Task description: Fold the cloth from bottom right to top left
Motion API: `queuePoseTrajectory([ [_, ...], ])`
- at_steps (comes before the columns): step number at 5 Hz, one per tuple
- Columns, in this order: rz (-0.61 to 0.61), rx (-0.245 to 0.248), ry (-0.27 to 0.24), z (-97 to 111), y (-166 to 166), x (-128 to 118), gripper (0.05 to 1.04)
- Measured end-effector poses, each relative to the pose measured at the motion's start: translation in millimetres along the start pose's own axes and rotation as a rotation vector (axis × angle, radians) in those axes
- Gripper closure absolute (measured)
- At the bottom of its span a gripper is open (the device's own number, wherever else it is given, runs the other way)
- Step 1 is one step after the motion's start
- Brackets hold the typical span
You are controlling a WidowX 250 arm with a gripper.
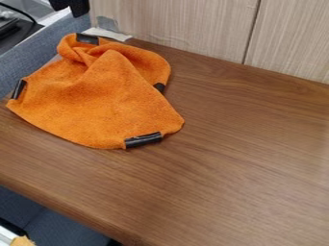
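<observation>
Can see orange cloth (96, 105) on far L part of worktop (237, 158), rumpled, w/ raised folds nr far end and blk strips (143, 140) at edges. Can make out part of tool (72, 6) at far edge of view, twd L; can't tell whether open or closed.

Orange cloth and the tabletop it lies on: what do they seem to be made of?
The cloth looks like a soft, matte, slightly fuzzy fabric, perhaps microfiber or terry, going by its nubby surface and rounded folds. The tabletop has a brown wood-grain finish with a faint sheen; whether solid wood, veneer or laminate, I can't tell.
</observation>
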State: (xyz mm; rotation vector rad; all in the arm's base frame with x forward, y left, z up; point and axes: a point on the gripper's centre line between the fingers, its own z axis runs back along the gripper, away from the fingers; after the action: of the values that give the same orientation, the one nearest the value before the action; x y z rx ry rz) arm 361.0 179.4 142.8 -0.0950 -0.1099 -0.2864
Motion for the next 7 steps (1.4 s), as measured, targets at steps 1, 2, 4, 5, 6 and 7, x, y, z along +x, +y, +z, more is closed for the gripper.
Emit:
queuePoseTrajectory([
  [1,-0.001,-0.041,0.027,-18.2,-1.3,-2.0,0.084],
  [2,-0.109,-0.131,-0.021,-34.1,-15.9,-2.6,0.084],
  [4,-0.294,-0.084,0.003,-44.9,-68.3,-12.4,0.084],
  [5,-0.420,-0.060,0.003,-44.0,-100.0,-21.9,0.084],
  [6,-0.514,-0.059,0.010,-46.5,-128.8,-32.4,0.084],
  [7,-0.600,-0.053,0.029,-53.2,-152.3,-43.0,0.084],
])
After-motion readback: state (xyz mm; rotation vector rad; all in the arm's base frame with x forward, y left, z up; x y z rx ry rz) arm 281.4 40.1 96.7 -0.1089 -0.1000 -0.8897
